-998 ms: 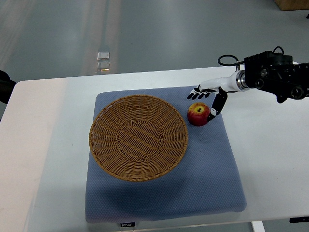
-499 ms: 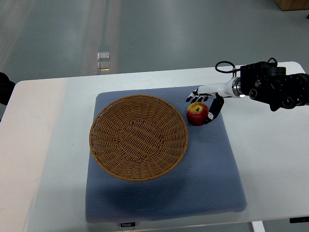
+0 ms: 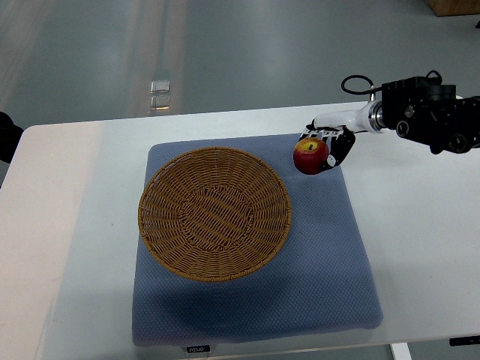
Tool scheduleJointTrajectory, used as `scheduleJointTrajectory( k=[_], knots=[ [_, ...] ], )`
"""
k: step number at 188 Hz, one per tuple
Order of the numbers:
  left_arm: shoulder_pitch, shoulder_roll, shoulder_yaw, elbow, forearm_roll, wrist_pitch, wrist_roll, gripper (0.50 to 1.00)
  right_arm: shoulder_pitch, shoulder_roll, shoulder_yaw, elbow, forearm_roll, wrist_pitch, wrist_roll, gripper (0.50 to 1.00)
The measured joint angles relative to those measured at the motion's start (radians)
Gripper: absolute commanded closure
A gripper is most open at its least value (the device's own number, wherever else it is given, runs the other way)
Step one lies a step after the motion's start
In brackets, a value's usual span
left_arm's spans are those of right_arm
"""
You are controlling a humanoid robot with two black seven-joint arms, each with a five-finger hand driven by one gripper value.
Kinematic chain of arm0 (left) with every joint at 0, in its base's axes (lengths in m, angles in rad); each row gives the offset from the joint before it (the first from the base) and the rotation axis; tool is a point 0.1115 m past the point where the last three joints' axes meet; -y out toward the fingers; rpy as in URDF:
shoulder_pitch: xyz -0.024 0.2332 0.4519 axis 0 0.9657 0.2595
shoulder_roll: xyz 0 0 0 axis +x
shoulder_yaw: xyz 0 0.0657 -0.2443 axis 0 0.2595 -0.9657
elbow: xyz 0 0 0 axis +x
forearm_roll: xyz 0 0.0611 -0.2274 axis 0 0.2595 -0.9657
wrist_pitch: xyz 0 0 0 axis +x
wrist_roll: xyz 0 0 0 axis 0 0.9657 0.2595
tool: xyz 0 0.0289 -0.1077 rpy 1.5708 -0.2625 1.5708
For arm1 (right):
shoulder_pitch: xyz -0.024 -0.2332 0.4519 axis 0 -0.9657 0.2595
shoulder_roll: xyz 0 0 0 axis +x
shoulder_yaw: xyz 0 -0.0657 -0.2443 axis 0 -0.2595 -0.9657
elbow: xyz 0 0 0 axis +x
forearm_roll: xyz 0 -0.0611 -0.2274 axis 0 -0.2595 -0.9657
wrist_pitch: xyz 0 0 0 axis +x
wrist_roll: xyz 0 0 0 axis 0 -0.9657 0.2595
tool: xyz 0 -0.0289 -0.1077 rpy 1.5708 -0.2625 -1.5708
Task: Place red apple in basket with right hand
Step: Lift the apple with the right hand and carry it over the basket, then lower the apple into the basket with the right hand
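Fingers (image 3: 335,152) of the right hand (image 3: 330,144) were wrapped around the apple (image 3: 310,156), dark digits curling along its right and lower side while the white palm sat at its upper edge. The apple, red with a yellowish patch near the stem, was held near the far right corner of the blue mat (image 3: 315,262), just beyond the right rim of the basket (image 3: 215,213) and clear of it. Whether the fruit was touching the mat or was held just above it could not be told. The right arm (image 3: 427,118) came in from the right edge, its black forearm housing over the white bench (image 3: 67,225) with a cable looped above the wrist.

The basket, round, shallow and woven from tan wicker, lay on the left half of the mat with nothing in it. The mat covered the middle of the bench, a small label at its near edge too small to read.

A dark shape (image 3: 7,139) showed at the left edge; it could not be told what it was.
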Motion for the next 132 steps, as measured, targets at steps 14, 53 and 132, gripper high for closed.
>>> scheduleJointTrajectory(
  k=[14,53,132],
  knots=[
    [0.000,0.000,0.000,-0.002,0.000,0.000,0.000,0.500,0.046,-0.017,0.002,0.018,0.002,0.027,0.000,0.920],
    [0.000,0.000,0.000,-0.004,0.000,0.000,0.000,0.500,0.176,-0.030,0.004,0.121,0.029,0.064,0.001,0.920],
    [0.000,0.000,0.000,0.000,0.000,0.000,0.000,0.500,0.182,0.216,0.016,0.155,0.177,-0.112,0.037,0.914]
  ],
)
